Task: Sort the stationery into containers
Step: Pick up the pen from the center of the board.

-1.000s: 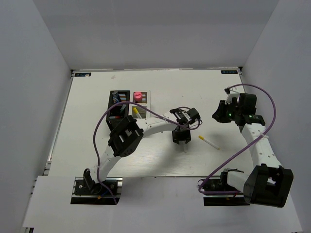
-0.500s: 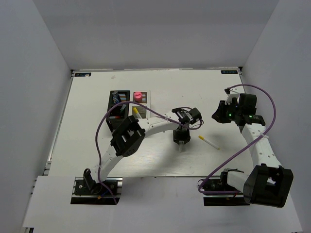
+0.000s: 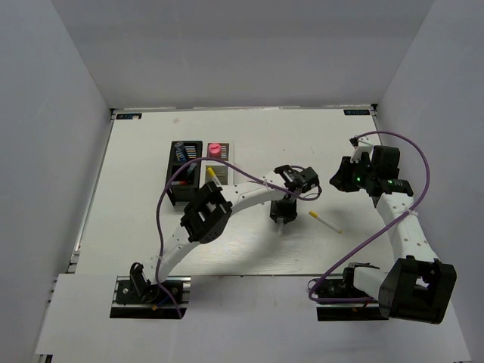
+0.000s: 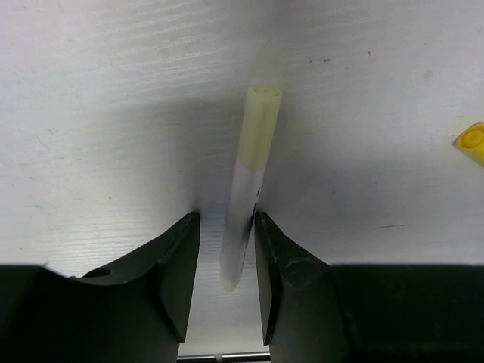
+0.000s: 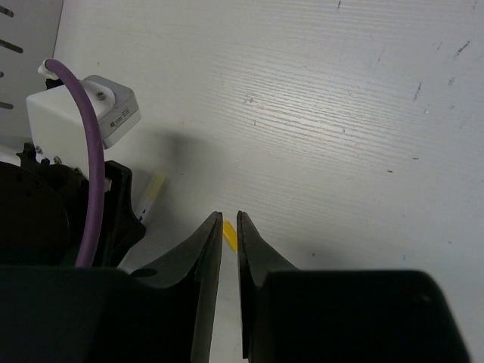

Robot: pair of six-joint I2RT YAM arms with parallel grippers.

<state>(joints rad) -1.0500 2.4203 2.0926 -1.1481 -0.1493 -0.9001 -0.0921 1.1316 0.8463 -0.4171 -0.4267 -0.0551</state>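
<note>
Lying loose on the bare mid-part of the table point(image 3: 151, 242) are two thin white yellow-tipped sticks, the only stationery found outside the containers. The first stick point(image 4: 253, 151) sits between the fingers of the left gripper point(image 4: 227, 217). The jaws are drawn in close astride it, one finger against it and a strip of table showing at the other, so a firm hold is not confirmed. The second stick point(image 3: 326, 222) lies just to the right, apart from both grippers and untouched. Further out, the right gripper point(image 5: 228, 215) hangs above the table, jaws narrowed to a thin slit with nothing between them. At the far left stand the joined boxes. The black box point(image 3: 171, 170) holds a blue-and-white tube point(image 3: 181, 153); its other contents are too small to identify. The white box point(image 3: 229, 162) holds a short, round pink object point(image 3: 215, 149) and a yellow-tipped stick point(image 3: 210, 172). Assessment: the sorting is well advanced. Outstanding are the grasp and delivery of the first stick, then the same for the second.
</note>
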